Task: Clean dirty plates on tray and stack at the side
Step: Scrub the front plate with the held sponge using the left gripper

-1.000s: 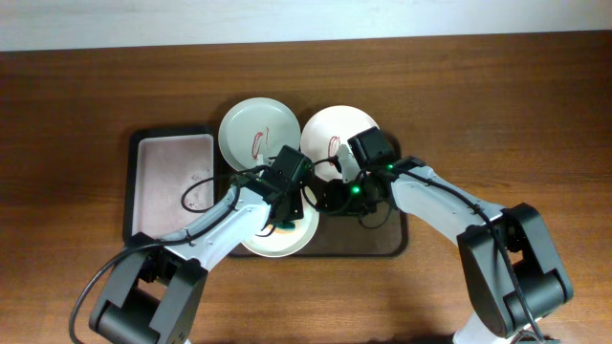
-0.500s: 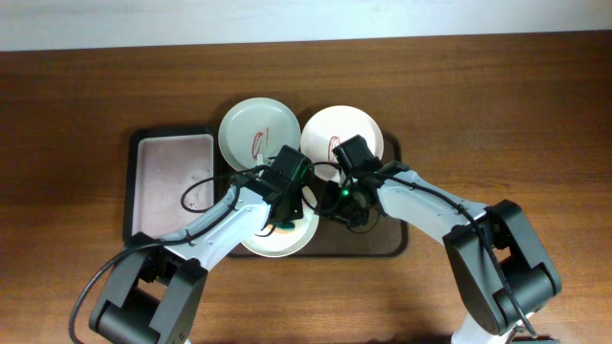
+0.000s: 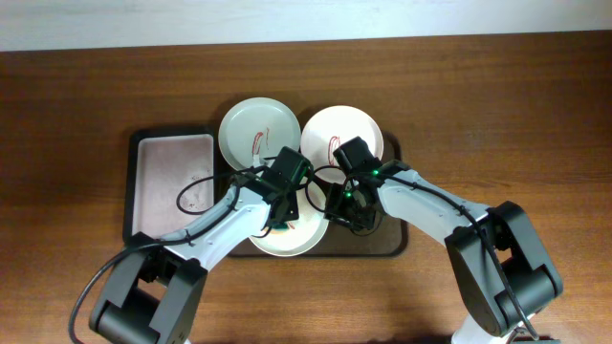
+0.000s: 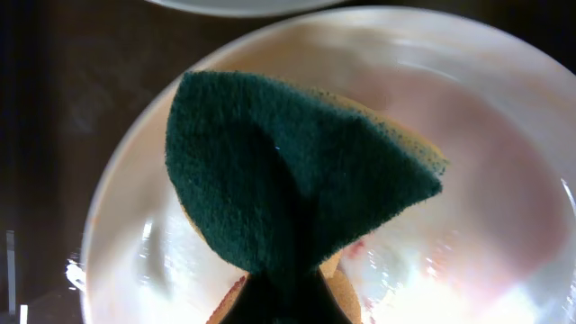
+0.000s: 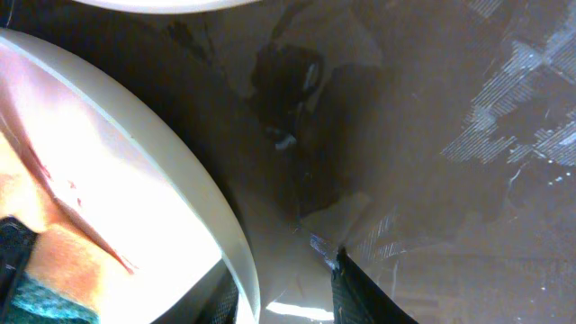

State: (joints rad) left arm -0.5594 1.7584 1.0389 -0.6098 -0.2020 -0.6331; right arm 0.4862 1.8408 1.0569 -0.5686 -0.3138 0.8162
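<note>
Change: the right end effector (image 5: 286,292) had been lowered to the rim of the near white plate (image 3: 304,241). That plate had been shifted slightly rightward on the tray (image 3: 394,245).
Left end effector (image 3: 280,218): clamped on the sponge (image 4: 288,180), which was pressed onto that plate.
Right fingers: held apart astride the rim, not closed on it.
Meaning: bracing for the wipe was judged under way. The green plate (image 3: 258,134) and the far white plate (image 3: 341,137) were left smeared.
Hidden: the near plate's centre was covered by the sponge, so how much smear remained could not be told.
</note>
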